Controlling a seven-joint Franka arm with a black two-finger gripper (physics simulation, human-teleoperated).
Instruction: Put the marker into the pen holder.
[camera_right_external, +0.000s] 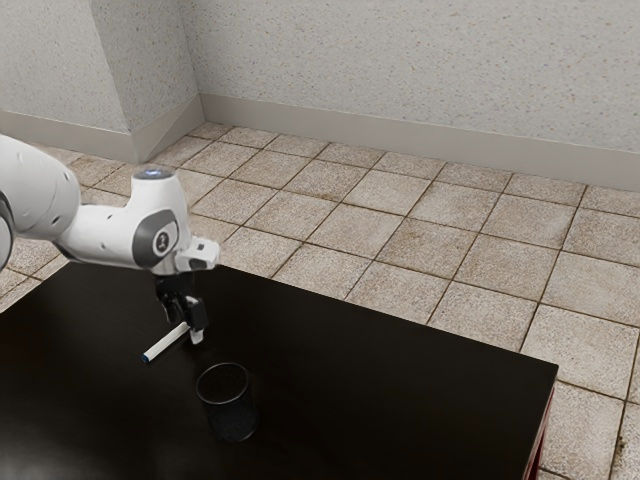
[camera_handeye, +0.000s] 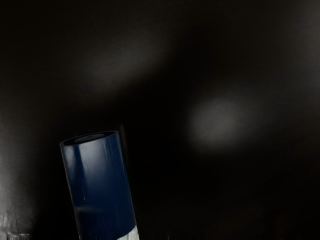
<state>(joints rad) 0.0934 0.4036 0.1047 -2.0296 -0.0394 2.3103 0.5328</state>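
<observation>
Exterior view: the black pincer (camera_right_external: 188, 327) is closed about one end of the white marker (camera_right_external: 164, 343), whose blue end (camera_handeye: 101, 187) juts toward the exterior view's left and foreground. The pen holder (camera_right_external: 228, 404) stands upright, mouth upward, on the dark table (camera_right_external: 410, 375), near the pincer, toward the exterior view's right and foreground. Note the axes: the marker slants well away from the holder's vertical. The next move presumably requires carriage over the mouth and a turn toward upright; otherwise the marker may catch the rim.
</observation>
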